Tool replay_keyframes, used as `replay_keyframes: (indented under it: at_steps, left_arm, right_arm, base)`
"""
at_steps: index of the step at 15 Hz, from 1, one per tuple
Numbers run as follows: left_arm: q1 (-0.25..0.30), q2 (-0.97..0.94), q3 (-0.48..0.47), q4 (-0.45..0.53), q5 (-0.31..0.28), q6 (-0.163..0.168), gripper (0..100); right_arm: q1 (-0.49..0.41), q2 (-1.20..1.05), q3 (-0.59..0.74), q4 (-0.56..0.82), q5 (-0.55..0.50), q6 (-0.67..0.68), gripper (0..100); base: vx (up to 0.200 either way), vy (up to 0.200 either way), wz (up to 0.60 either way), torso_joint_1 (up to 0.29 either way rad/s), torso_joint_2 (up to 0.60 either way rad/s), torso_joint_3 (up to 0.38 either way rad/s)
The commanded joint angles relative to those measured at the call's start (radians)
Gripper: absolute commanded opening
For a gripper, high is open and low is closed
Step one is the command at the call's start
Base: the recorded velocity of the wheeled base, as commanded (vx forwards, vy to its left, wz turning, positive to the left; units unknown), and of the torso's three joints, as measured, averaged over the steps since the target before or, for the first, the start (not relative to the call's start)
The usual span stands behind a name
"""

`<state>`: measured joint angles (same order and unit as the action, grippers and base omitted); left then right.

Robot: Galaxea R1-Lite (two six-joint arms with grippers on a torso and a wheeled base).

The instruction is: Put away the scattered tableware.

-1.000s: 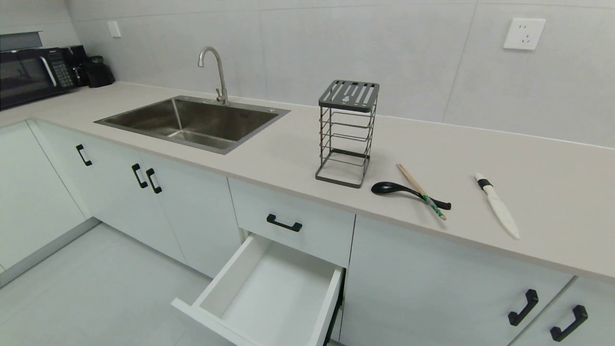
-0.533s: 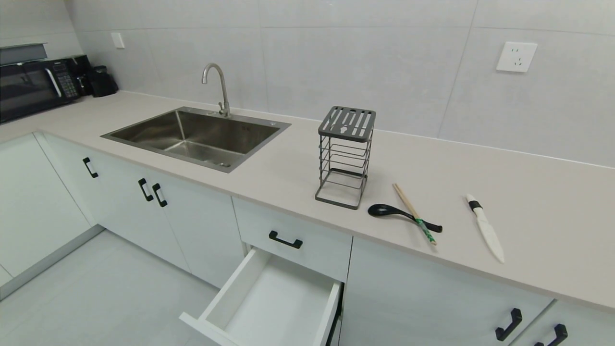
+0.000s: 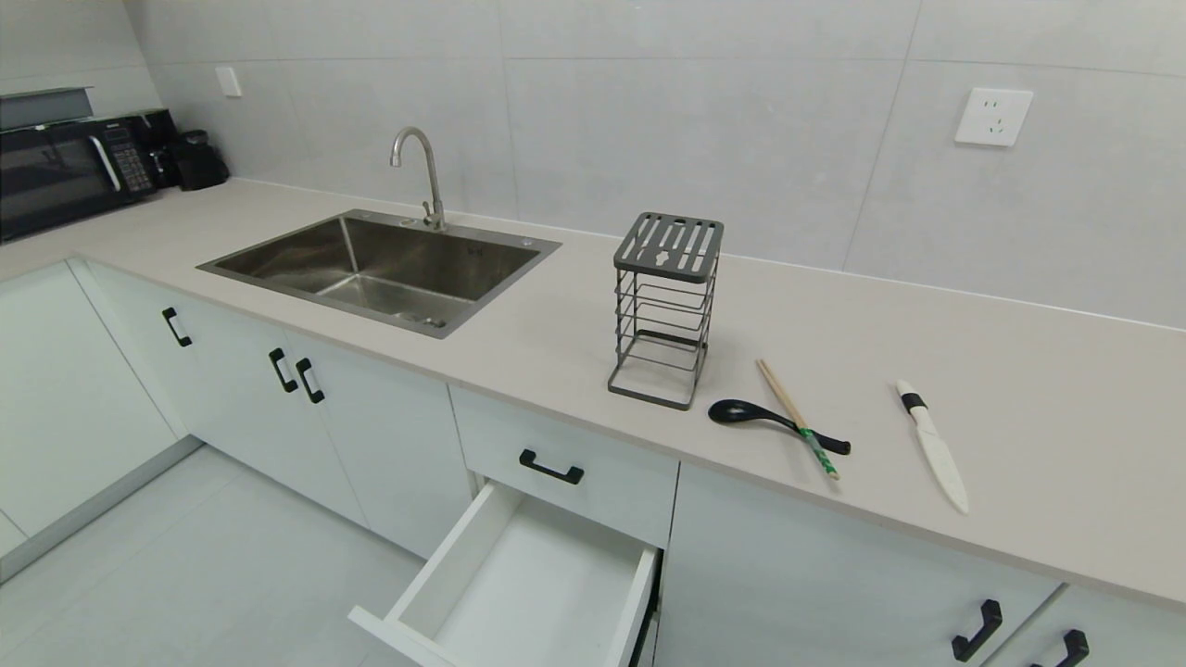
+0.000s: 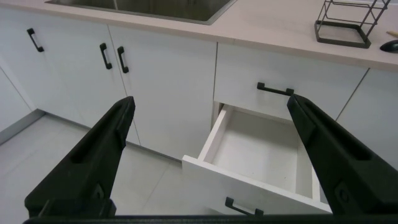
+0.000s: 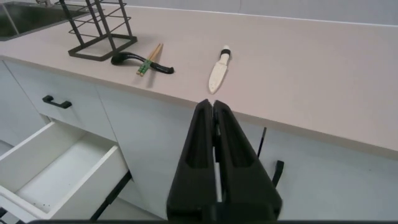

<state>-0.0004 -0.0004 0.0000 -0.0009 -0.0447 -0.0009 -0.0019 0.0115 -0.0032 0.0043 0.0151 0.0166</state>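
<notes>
Head view: spoon (image 3: 737,412), chopsticks (image 3: 780,391) and knife (image 3: 931,446) lie loose on your counter (image 3: 1019,371) by the rack (image 3: 665,310) — drawer (image 3: 528,602) stands open, likely to receive them. Your left gripper (image 4: 210,106) is spread wide, right gripper (image 5: 213,109) pressed together — both empty.

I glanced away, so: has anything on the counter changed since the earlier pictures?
Nothing was moved, grasped or let go; the whole head view shifted, so the camera moved. The black spoon, chopsticks and white knife lie as before beside the wire rack, and the drawer stays open.
</notes>
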Motion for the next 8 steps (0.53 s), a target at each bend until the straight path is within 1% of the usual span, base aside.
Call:
replay_keyframes:
  at_steps: [1, 4, 5, 6, 7, 8]
  left_arm:
    - [0.0, 0.0, 0.0, -0.001, 0.0, 0.001, 100]
    - [0.0, 0.0, 0.0, -0.001, 0.0, 0.001, 100]
    - [0.0, 0.002, 0.0, -0.001, 0.0, 0.001, 100]
    - [0.0, 0.0, 0.0, -0.001, 0.0, -0.001, 100]
    - [0.0, 0.0, 0.0, -0.001, 0.0, -0.001, 100]
    - [0.0, 0.0, 0.0, -0.001, 0.0, -0.001, 100]
  right_arm:
    - [-0.001, 0.001, 0.0, 0.0, 0.0, -0.001, 100]
    - [-0.001, 0.001, 0.0, 0.002, 0.005, 0.002, 100]
    - [-0.001, 0.001, 0.003, -0.026, 0.006, 0.005, 100]
    - [-0.001, 0.001, -0.001, -0.107, 0.006, 0.009, 100]
    - [-0.001, 0.001, -0.011, -0.256, 0.029, 0.0, 100]
    - [-0.001, 0.001, -0.021, -0.254, 0.06, -0.003, 100]
  base:
    - [0.0, 0.0, 0.0, 0.0, 0.0, 0.0]
    - [0.0, 0.0, 0.0, 0.0, 0.0, 0.0]
    - [0.0, 0.0, 0.0, 0.0, 0.0, 0.0]
    - [0.0, 0.0, 0.0, 0.0, 0.0, 0.0]
    - [0.0, 0.0, 0.0, 0.0, 0.0, 0.0]
    - [0.0, 0.0, 0.0, 0.0, 0.0, 0.0]
